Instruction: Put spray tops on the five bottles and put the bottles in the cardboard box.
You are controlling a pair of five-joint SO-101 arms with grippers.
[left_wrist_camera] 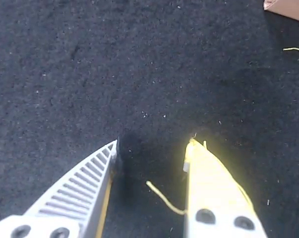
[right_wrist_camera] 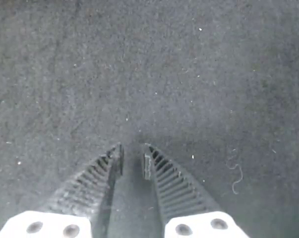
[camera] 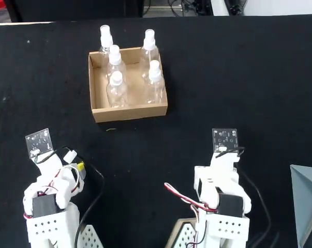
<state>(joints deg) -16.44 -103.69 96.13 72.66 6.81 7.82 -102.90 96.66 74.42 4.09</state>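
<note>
Item, left: the left gripper (left_wrist_camera: 153, 148), claw half open over bare black table (camera: 249, 77), nothing between the jaws; its arm sits folded at the near edge, well apart from the work. Item, centre: the cardboard box (camera: 129, 112), open-topped, standing toward the far side of the table. Five clear bottles (camera: 117, 88) stand upright in two rows in it, each with a white spray top (camera: 116, 77) on. The two rearmost rise past the far wall, so we cannot confirm that their bases sit inside. Item, right: the right gripper (right_wrist_camera: 133, 148), claw drawn all but together with only a thin slit left, pinching nothing, also held back at the near edge. Item, far right: a grey angular object (camera: 307, 206) at the table's edge. We judge the task essentially done. What remains is to keep both arms retracted and low, avoid any sweep toward the box that could tip the tall bottles, and check the rear bottles' seating.
</note>
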